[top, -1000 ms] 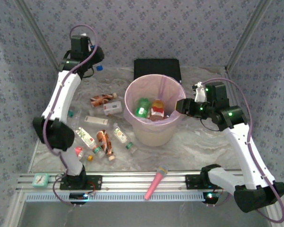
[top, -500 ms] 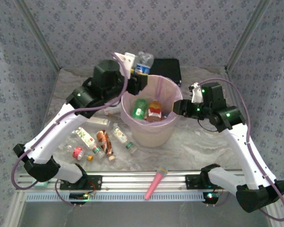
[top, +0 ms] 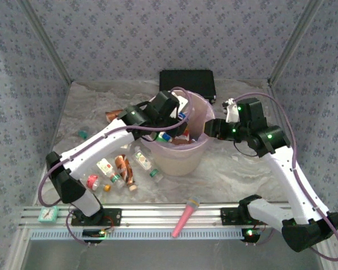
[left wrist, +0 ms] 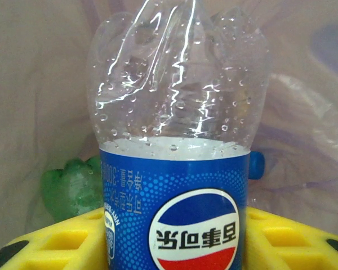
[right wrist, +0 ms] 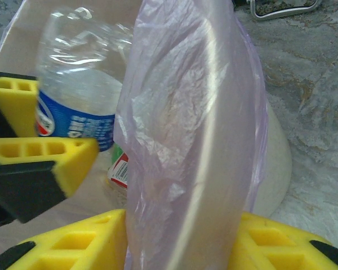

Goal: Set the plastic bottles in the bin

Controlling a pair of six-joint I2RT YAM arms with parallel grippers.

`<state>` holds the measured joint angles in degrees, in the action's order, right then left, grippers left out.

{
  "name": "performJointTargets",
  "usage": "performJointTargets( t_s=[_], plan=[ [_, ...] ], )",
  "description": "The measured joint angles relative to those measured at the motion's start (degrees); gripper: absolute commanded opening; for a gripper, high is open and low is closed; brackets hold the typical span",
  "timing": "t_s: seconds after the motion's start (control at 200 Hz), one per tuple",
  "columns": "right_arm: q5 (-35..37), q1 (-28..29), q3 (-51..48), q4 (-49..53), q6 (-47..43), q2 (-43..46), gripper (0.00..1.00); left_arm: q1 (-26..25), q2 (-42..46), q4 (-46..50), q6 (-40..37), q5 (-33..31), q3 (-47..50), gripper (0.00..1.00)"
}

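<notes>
My left gripper [top: 176, 116] reaches down inside the bin [top: 177, 157], shut on a clear plastic bottle with a blue Pepsi label [left wrist: 174, 214] held between its yellow pads [left wrist: 56, 242]. Below it in the bin lie a green bottle [left wrist: 67, 188] and a red-labelled bottle [right wrist: 119, 169]. My right gripper [right wrist: 180, 242] is shut on the bin's right rim and pink bag [right wrist: 197, 140]; from the top this gripper [top: 211, 128] sits at the rim. Several bottles [top: 124, 169] lie on the table left of the bin, and a brown one [top: 115, 115] lies farther back.
A flat black box [top: 187, 83] lies behind the bin. A pink microphone-shaped stick [top: 185, 216] rests on the front rail, and a small teal clock [top: 47, 212] sits at the rail's left end. A small green item [top: 83, 134] lies at the far left.
The left arm swung from the back left corner over to the bin, carrying the Pepsi bottle, and lowered it inside. The right gripper stayed at the rim.
</notes>
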<state>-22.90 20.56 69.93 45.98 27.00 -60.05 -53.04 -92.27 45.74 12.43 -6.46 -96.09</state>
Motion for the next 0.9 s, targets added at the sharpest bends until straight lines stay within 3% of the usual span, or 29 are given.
performJointTargets(
  t_s=[0.055,0.27,0.395,0.61,0.9],
  plan=[
    [0.0,0.0,0.0,0.0,0.0,0.0,0.45,0.0,-1.3,0.5,-0.4,0.3,0.0,0.45],
    [0.7,0.2,0.0,-0.5,-0.6,-0.4,0.45,0.1,-6.9,2.6,-2.9,1.4,0.0,0.55],
    [1.1,0.3,0.0,-0.7,-0.9,-0.4,0.45,0.2,-8.9,4.2,-3.7,1.8,-0.9,0.76],
    [1.2,0.3,0.0,-1.0,-0.9,-0.7,0.45,-0.3,-9.5,7.8,-5.2,2.6,-5.0,0.99],
    [1.5,0.3,0.0,-1.4,-0.9,-0.8,0.45,-0.8,-8.2,11.1,-5.9,1.7,-13.6,1.00]
  ],
)
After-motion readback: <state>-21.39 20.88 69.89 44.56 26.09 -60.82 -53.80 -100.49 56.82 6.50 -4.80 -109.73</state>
